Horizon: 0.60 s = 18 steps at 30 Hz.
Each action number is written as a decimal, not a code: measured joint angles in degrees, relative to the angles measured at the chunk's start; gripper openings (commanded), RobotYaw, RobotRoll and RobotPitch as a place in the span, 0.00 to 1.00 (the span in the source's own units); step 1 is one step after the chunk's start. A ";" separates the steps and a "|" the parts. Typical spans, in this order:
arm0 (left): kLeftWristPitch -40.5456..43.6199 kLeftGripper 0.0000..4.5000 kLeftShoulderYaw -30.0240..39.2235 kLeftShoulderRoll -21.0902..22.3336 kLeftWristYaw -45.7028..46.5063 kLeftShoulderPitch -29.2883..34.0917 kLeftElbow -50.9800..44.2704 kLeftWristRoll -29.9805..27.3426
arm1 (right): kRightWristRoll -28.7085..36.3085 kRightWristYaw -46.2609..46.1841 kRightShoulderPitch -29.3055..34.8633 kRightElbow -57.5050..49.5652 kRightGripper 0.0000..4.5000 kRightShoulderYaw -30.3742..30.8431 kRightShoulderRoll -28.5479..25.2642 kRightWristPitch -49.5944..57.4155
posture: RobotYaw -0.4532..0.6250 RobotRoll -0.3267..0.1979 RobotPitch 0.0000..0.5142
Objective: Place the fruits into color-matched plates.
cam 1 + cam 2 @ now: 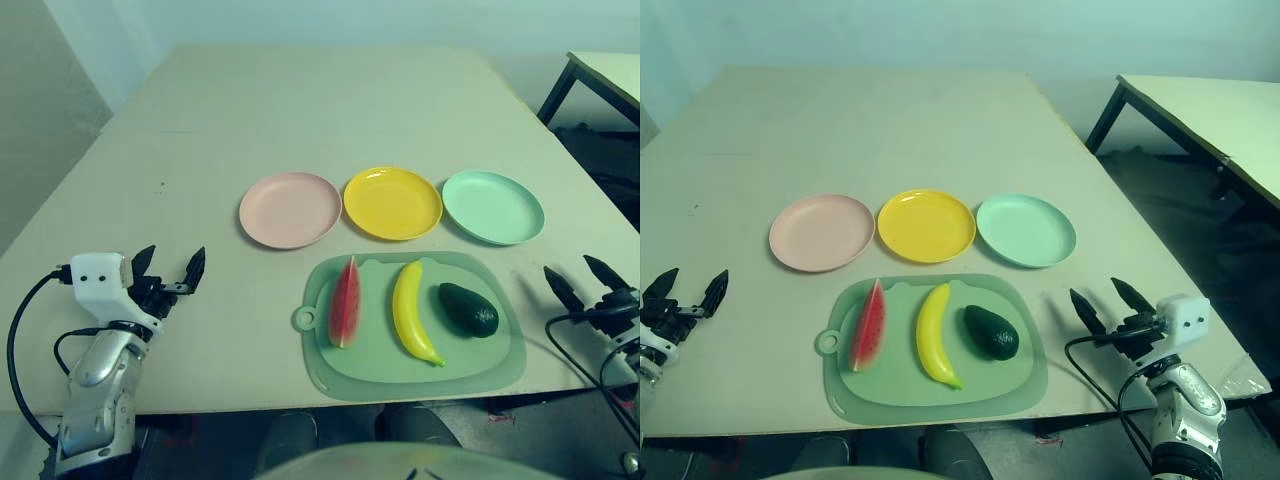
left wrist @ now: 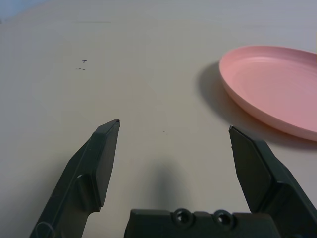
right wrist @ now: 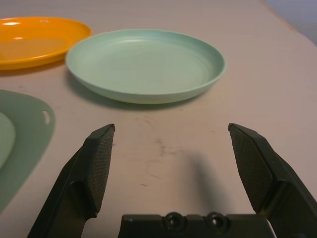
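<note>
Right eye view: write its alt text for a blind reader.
A watermelon wedge, banana and avocado lie on a green mat; beyond sit empty pink, yellow and mint plates, with open grippers either side.

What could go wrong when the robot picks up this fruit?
The smooth yellow plastic banana might slip or roll, since it is curved. The glossy dark green toy avocado lies close beside it, so opened jaws could nudge it. Its green might also get matched to the green mat underneath.

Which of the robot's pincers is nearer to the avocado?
The right. The right pincer is just right of the avocado; the left pincer is far left, beyond watermelon and banana.
</note>
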 measured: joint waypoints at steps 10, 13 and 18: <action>-0.33 1.00 0.16 -0.83 0.43 1.56 -0.67 0.12 | -0.14 -0.07 -1.45 0.09 1.00 0.14 0.09 0.02 | 0.41 0.62 0.07; -0.97 1.00 1.26 -0.81 0.42 2.58 -0.67 -0.02 | -0.38 -0.46 -2.13 0.10 1.00 0.48 0.74 0.02 | 0.41 0.62 0.08; -1.67 1.00 2.47 -0.59 0.24 2.54 -0.31 -0.10 | -0.59 -0.55 -2.13 0.03 1.00 1.43 1.34 0.15 | 0.41 0.62 0.07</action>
